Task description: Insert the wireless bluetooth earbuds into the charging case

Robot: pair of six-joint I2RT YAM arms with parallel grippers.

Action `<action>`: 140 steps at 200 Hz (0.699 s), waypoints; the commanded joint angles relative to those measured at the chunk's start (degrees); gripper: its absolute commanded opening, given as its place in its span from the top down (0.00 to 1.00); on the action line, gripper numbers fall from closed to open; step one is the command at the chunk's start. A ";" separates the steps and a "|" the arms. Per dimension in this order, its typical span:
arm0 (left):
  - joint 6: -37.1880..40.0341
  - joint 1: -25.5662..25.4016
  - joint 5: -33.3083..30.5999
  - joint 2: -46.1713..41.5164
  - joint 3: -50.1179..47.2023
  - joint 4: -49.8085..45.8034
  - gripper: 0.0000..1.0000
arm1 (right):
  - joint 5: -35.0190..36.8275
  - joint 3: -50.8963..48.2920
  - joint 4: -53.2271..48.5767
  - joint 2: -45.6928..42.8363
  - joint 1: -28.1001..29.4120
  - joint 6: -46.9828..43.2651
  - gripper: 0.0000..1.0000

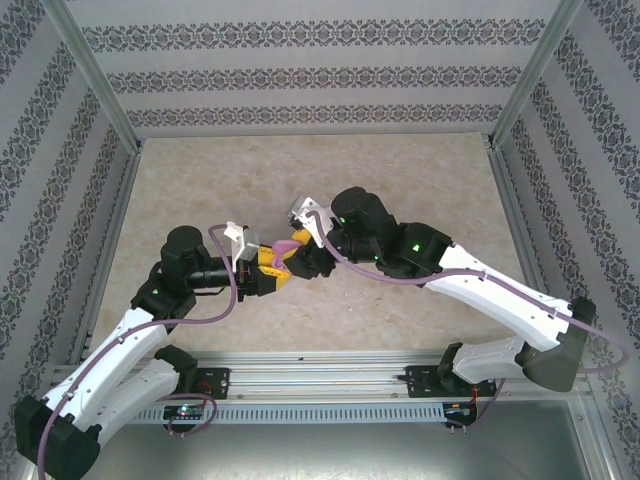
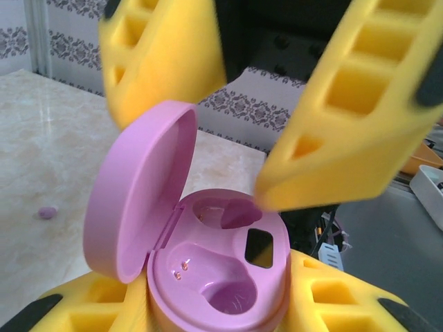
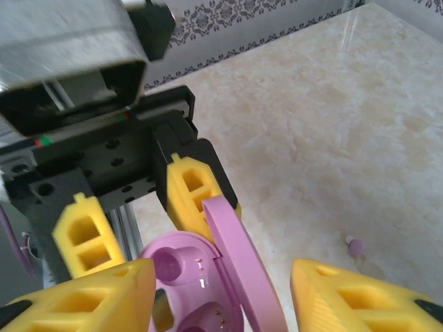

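Charging case (image 2: 214,287) open, cavities facing up, lid (image 2: 135,197) upright.

There's the charging case (image 2: 221,277), pink and pebble-shaped, up off the table (image 3: 332,104) and pinched at its base in the left gripper (image 2: 218,315). Its lid (image 2: 135,200) is wide open, swung up on the hinge and standing nearly upright. Inside are two moulded wells. The nearer one is a smooth hollow with two small gold contacts beside it. The farther one is an empty hollow too. A dark glossy rectangle sits by the right rim. Down on the marble, one tiny pale-pink earbud (image 3: 354,243) lies alone, well apart from the case.
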 commanded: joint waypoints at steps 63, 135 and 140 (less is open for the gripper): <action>-1.72 0.05 -5.42 -3.48 0.03 -5.25 0.72 | 1.15 5.96 -4.26 -2.62 -5.54 17.71 0.42; -1.37 0.06 -7.88 -9.79 -2.13 -10.95 0.74 | -0.41 5.93 -10.33 14.62 -15.66 22.87 0.47; -1.37 0.09 -8.10 -10.32 -2.35 -11.43 0.74 | -1.05 6.31 -10.07 16.32 -15.96 23.50 0.48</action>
